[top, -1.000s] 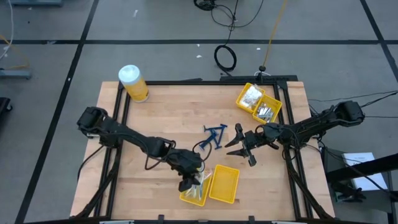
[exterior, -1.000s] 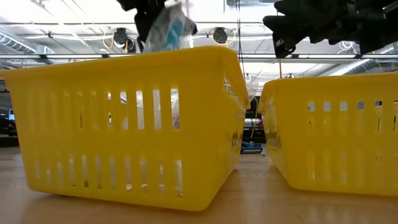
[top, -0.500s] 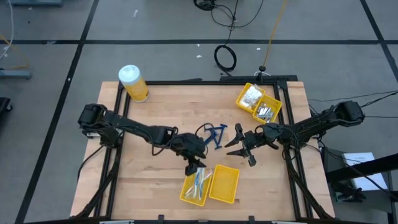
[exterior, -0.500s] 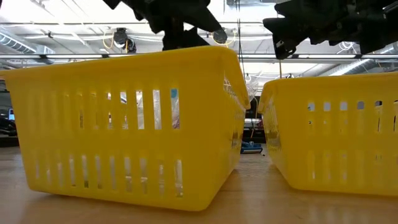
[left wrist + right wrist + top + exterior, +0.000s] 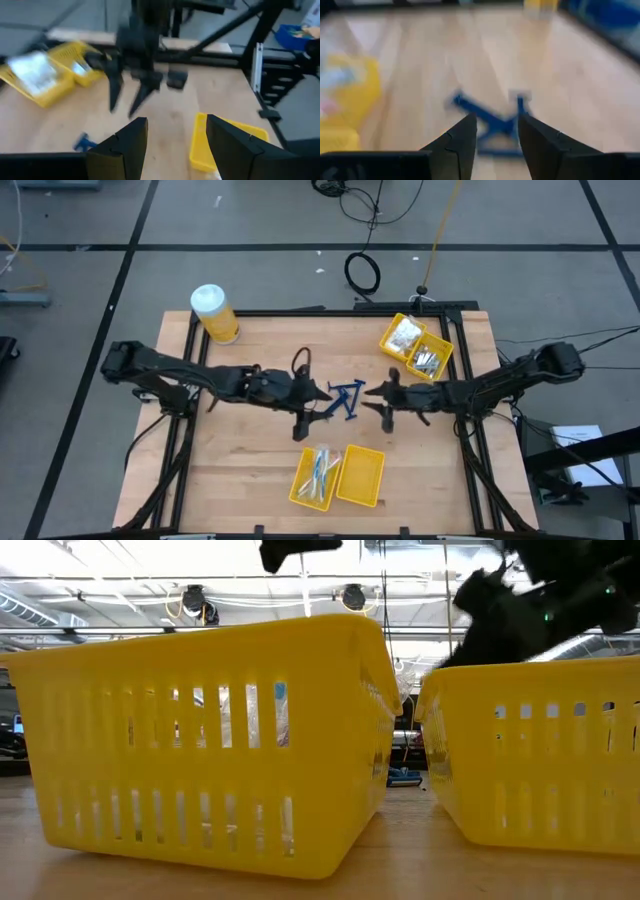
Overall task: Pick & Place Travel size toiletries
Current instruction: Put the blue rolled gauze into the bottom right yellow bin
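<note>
Three dark blue T-shaped razors (image 5: 345, 398) lie on the wood at mid-table; the right wrist view shows these razors (image 5: 487, 117) just ahead of the fingers. My right gripper (image 5: 383, 400) is open, level with the table and just right of them. My left gripper (image 5: 302, 424) is open and empty, left of the razors and on the far side of the near yellow bin (image 5: 338, 476). White and light-blue sticks (image 5: 318, 470) lie in that bin's left compartment. Clear packets (image 5: 403, 333) and silvery pieces (image 5: 432, 360) fill the far bin (image 5: 415, 347).
A big yellow jar with a white lid (image 5: 213, 313) stands at the far left corner. The near bin's right compartment (image 5: 362, 476) holds nothing. A black frame (image 5: 320, 311) runs along the table's far edge and sides. Bare wood lies left of the near bin.
My left gripper let go of the sticks, which dropped into the near bin's left compartment. It then rose and drew back toward the far edge, stopping left of the razors. My right gripper came down and moved toward the far edge.
</note>
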`<move>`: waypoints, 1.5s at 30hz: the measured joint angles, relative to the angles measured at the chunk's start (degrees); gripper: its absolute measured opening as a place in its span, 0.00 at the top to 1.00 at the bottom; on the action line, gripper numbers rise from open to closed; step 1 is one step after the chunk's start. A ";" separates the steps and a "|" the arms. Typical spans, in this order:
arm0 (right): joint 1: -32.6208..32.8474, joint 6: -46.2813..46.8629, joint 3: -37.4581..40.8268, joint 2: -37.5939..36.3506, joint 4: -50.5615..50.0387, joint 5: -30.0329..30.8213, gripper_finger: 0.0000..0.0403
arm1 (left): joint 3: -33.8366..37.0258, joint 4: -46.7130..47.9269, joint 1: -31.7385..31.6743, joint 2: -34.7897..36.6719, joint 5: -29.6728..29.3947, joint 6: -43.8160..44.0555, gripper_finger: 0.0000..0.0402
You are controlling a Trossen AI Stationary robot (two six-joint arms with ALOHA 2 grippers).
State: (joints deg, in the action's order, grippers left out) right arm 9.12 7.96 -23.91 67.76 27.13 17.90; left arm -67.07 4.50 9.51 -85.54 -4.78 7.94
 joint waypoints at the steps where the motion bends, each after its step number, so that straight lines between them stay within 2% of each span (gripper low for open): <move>1: -0.25 1.44 -0.71 0.64 -3.29 -0.01 0.67 | -0.02 -0.66 0.33 0.14 -1.14 -0.74 0.50; 6: -3.33 6.27 -8.38 6.89 -20.06 -0.13 0.67 | 0.00 -0.55 1.60 0.98 -6.94 -3.13 0.50; 10: -6.83 5.75 -14.86 14.56 -26.15 -3.37 0.66 | 0.30 -0.30 1.44 0.92 -13.52 -3.01 0.50; 16: -9.56 5.14 -21.18 22.18 -25.58 -13.61 0.63 | 2.63 -0.16 1.54 0.94 -16.47 -0.42 0.50; 23: -8.09 9.47 -24.32 27.69 -25.80 -13.74 0.62 | 5.50 -0.14 1.43 0.92 -17.03 4.17 0.50; 31: -7.34 10.29 -25.17 32.58 -24.72 -13.52 0.63 | 6.03 -0.25 1.43 0.92 -17.79 3.96 0.50; 36: -7.43 10.00 -25.21 33.09 -24.87 -13.23 0.70 | 6.03 -0.02 1.43 0.92 -17.79 3.97 0.50; 43: -7.38 6.54 -25.07 32.35 -25.30 -13.54 0.94 | 6.03 0.46 1.43 0.92 -17.79 4.14 0.50; 45: -7.38 5.51 -25.04 32.02 -25.44 -13.52 0.94 | 6.03 0.44 1.43 0.92 -17.79 4.23 0.50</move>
State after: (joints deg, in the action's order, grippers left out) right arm 1.74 13.47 -48.95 99.79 1.68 4.38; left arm -61.04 4.94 10.94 -84.62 -22.57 12.16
